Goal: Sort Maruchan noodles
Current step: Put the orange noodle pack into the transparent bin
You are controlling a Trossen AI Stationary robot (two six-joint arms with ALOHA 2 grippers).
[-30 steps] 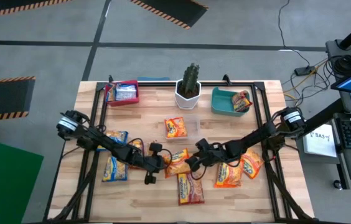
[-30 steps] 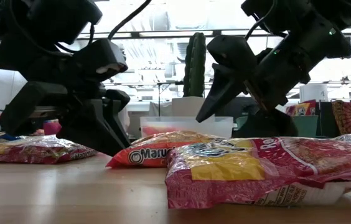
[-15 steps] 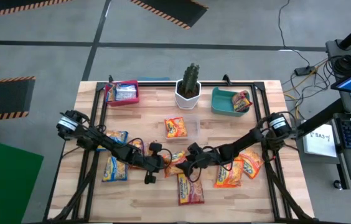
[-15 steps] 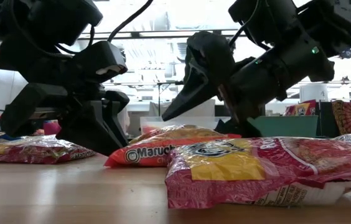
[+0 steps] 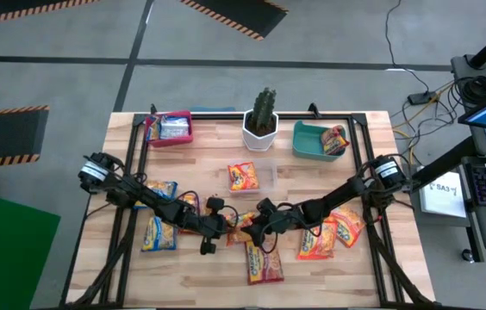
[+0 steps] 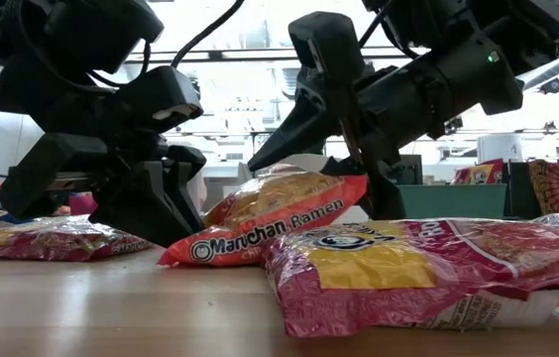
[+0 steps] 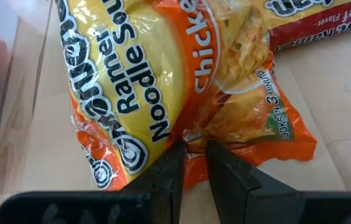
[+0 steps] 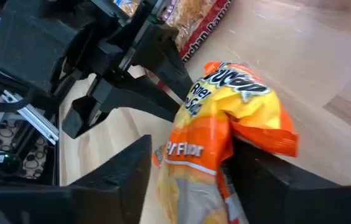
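Right tool (image 5: 252, 229) is closing on one end of an orange packet (image 6: 278, 218) at bench (image 5: 312, 267) centre. Left tool (image 7: 193, 163), nearly shut, pinches the opposite end; the packet's long axis runs between them.

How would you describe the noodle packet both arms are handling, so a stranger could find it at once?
Start at the white cactus pot on the wooden table and move toward the front edge. Between the two dark grippers lies an orange-and-yellow plastic chicken ramen packet, the only one tilted up off the wood.
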